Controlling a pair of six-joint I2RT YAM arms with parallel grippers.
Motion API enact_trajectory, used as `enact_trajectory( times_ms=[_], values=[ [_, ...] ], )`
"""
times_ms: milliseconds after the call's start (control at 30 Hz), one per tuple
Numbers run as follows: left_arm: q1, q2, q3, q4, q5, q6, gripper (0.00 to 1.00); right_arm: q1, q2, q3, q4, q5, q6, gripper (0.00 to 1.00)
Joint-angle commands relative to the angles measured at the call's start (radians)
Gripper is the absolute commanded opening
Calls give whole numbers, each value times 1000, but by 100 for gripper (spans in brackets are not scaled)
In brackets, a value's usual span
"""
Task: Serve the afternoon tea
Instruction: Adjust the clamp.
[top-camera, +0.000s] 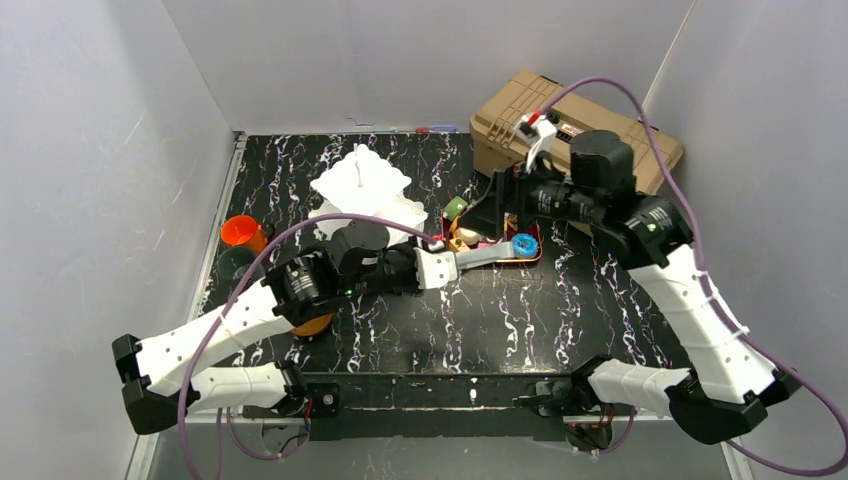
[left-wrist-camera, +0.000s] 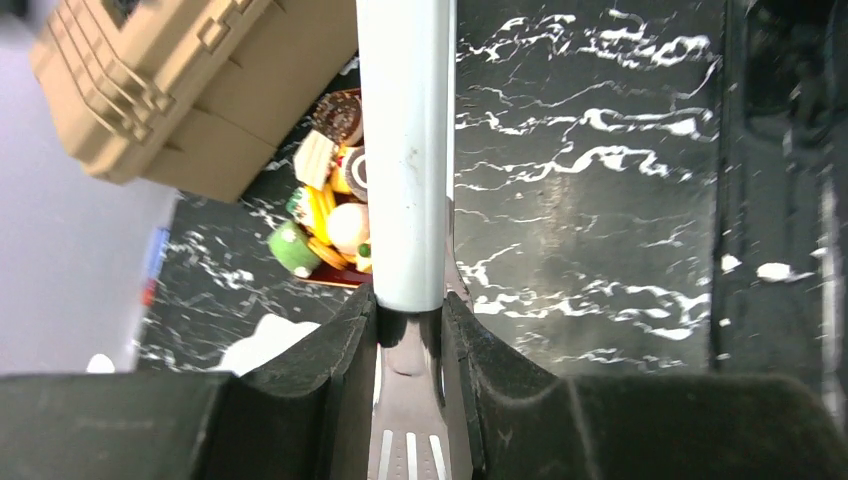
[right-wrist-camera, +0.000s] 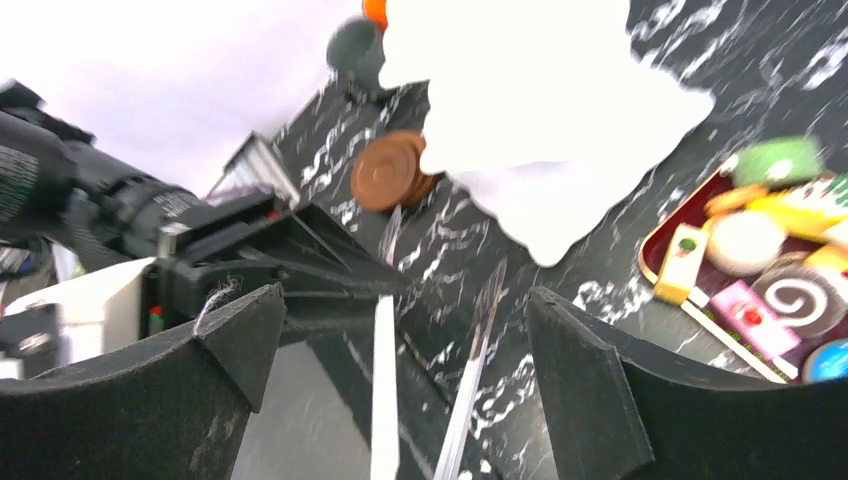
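Note:
My left gripper (top-camera: 435, 268) (left-wrist-camera: 410, 305) is shut near the slotted tips of the metal tongs (top-camera: 490, 255) (left-wrist-camera: 405, 150), whose handle end reaches over the red tray (top-camera: 535, 258) of toy pastries (left-wrist-camera: 335, 200). My right gripper (top-camera: 500, 205) (right-wrist-camera: 405, 300) stands open around the tongs' two blades (right-wrist-camera: 385, 380) without touching them. The white tiered stand (top-camera: 360, 185) (right-wrist-camera: 530, 120) rises at the back centre. An orange cup (top-camera: 241, 232) and a dark cup (top-camera: 235, 265) sit at the far left. Brown saucers (right-wrist-camera: 390, 175) lie stacked near the stand.
A tan toolbox (top-camera: 520, 120) (left-wrist-camera: 180, 90) stands at the back right, just behind the tray and the right arm's wrist. A blue donut (top-camera: 523, 246) lies at the tray's near edge. The left arm crosses over the saucers in the top view.

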Motion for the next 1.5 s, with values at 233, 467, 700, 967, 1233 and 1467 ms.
enact_trajectory(
  times_ms=[233,467,700,967,1233,1467],
  values=[
    [74,10,164,28,19,-462,0,2,-137,0,213,240,96,98],
    [92,58,225,71,-6,-505,0,1,-132,-52,284,235,120,98],
    [92,126,267,139,-66,-489,0,3,-72,-80,356,193,169,98],
    [110,167,291,179,-172,-469,0,3,-84,-149,292,284,187,97],
    [113,188,307,182,-133,-485,0,3,-86,-232,427,256,260,86],
    [113,188,296,181,-127,-492,0,3,-69,-266,538,237,321,86]
  ],
)
